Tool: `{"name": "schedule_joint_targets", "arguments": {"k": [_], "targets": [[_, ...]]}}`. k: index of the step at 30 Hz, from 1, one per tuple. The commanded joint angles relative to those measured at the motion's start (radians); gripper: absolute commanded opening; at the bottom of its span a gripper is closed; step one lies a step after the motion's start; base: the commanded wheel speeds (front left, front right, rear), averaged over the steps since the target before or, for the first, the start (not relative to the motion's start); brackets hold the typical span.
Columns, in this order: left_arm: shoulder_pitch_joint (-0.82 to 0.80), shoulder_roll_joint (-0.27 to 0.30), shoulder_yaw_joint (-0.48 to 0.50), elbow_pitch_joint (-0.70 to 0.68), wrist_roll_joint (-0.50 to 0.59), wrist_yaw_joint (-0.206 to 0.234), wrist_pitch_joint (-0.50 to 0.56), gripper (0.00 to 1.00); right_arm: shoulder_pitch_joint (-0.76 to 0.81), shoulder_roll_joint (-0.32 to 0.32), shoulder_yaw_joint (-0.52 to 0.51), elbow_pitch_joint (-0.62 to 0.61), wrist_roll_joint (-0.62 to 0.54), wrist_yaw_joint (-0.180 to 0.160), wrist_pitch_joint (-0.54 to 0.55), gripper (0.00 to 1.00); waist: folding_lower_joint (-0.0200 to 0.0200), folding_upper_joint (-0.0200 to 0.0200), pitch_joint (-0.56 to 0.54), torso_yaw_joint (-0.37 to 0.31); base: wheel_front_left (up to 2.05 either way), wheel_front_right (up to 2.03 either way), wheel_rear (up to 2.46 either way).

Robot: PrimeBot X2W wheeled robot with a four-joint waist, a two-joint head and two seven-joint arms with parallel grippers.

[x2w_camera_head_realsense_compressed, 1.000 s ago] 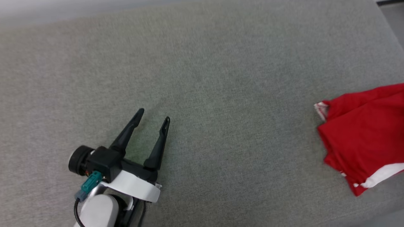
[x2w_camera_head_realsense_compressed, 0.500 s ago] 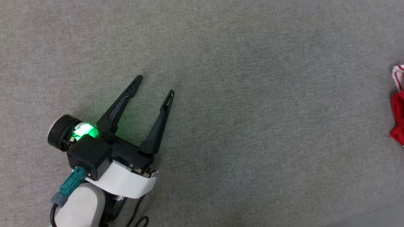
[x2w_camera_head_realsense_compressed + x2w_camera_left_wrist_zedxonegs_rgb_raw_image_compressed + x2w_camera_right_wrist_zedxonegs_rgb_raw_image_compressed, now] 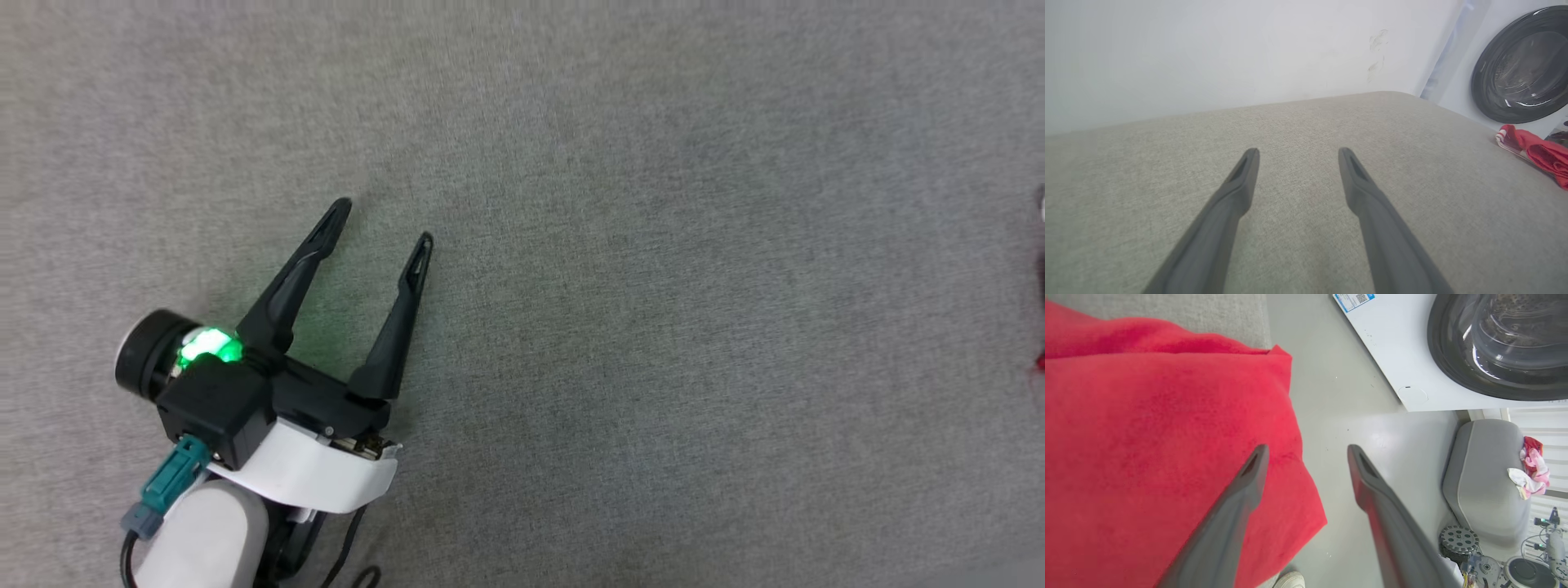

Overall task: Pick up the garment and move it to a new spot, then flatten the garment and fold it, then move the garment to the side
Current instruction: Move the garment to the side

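The left gripper (image 3: 384,222) hovered over the grey upholstered surface (image 3: 653,327), its fingers spread wide with nothing between them. The garment (image 3: 1147,437) lay well apart from it at the surface's right edge (only red cloth and a strip of striped trim could be made out), one corner reaching past the edge above the floor (image 3: 1339,396). The right gripper (image 3: 1307,447) hung over that corner, fingers likewise wide apart and empty, one above the red cloth, the other above the floor, with a washing machine (image 3: 1392,355) beyond.

The garment (image 3: 1543,155) lies on the surface (image 3: 1306,122) at its right edge, washing machine (image 3: 1523,65) beyond, left gripper (image 3: 384,222) far left.
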Motion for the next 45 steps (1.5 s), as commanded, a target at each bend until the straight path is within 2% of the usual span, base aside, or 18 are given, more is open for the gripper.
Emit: {"name": "schedule_joint_targets", "arguments": {"k": [1, 5, 9, 15, 19, 22, 23, 27, 29, 31, 36, 40, 45], "targets": [[0.017, -0.011, 0.008, 0.021, -0.013, 0.009, -0.018, 1.00, -0.018, -0.010, -0.010, -0.015, -0.011, -0.002, 0.007, 1.00, -0.0001, 0.0001, -0.052, 0.007, 0.00, 0.00, 0.00], [0.041, -0.032, 0.022, 0.072, -0.041, 0.020, -0.047, 1.00, -0.020, 0.000, -0.016, -0.070, -0.006, -0.002, 0.019, 1.00, -0.0001, 0.0001, -0.137, 0.017, 0.00, 0.00, 0.00], [0.070, -0.046, 0.046, 0.118, -0.056, 0.038, -0.070, 1.00, -0.020, 0.029, -0.013, -0.182, 0.047, -0.002, 0.018, 1.00, -0.0001, 0.0001, -0.231, 0.025, 0.00, 0.00, 0.00], [0.131, -0.069, 0.084, 0.162, -0.079, 0.059, -0.089, 1.00, 0.044, 0.082, 0.003, -0.417, 0.143, -0.002, -0.020, 1.00, -0.0001, 0.0001, -0.366, 0.049, 0.00, 0.00, 0.00], [0.175, -0.082, 0.109, 0.179, -0.094, 0.070, -0.092, 1.00, 0.111, 0.139, 0.004, -0.590, 0.194, -0.002, -0.040, 1.00, -0.0001, 0.0001, -0.436, 0.070, 0.00, 0.00, 0.00], [0.199, -0.088, 0.125, 0.190, -0.101, 0.078, -0.093, 1.00, 0.173, 0.207, -0.008, -0.715, 0.215, -0.002, -0.062, 1.00, -0.0001, 0.0001, -0.476, 0.090, 0.00, 0.00, 0.00], [0.199, -0.088, 0.125, 0.190, -0.101, 0.078, -0.093, 1.00, 0.173, 0.207, -0.008, -0.715, 0.215, -0.002, -0.062, 1.00, -0.0001, 0.0001, -0.476, 0.090, 0.00, 0.00, 0.00], [0.230, -0.098, 0.131, 0.212, -0.102, 0.084, -0.094, 1.00, 0.275, 0.356, -0.082, -0.814, 0.270, -0.002, -0.107, 1.00, -0.0001, 0.0001, -0.517, 0.117, 0.00, 0.00, 0.00], [0.242, -0.102, 0.129, 0.225, -0.099, 0.087, -0.095, 1.00, 0.336, 0.411, -0.092, -0.860, 0.271, -0.001, -0.138, 1.00, -0.0001, 0.0001, -0.532, 0.132, 0.00, 0.00, 0.00], [0.255, -0.110, 0.131, 0.239, -0.105, 0.091, -0.095, 1.00, 0.399, 0.466, -0.102, -0.891, 0.272, -0.001, -0.170, 1.00, -0.0001, 0.0001, -0.545, 0.143, 0.00, 0.00, 0.00], [0.268, -0.125, 0.139, 0.265, -0.094, 0.087, -0.095, 1.00, 0.552, 0.537, -0.070, -0.939, 0.174, -0.002, -0.255, 1.00, -0.0001, 0.0001, -0.556, 0.164, 0.00, 0.00, 0.00], [0.274, -0.139, 0.148, 0.291, -0.077, 0.079, -0.096, 1.00, 0.631, 0.606, -0.079, -0.913, 0.150, -0.001, -0.312, 1.00, -0.0001, 0.0001, -0.560, 0.174, 0.00, 0.00, 0.00], [0.280, -0.157, 0.173, 0.310, -0.057, 0.054, -0.096, 1.00, 0.689, 0.651, -0.075, -0.881, 0.106, -0.001, -0.369, 1.00, -0.0001, 0.0001, -0.564, 0.173, 0.00, 0.00, 0.00]]}}
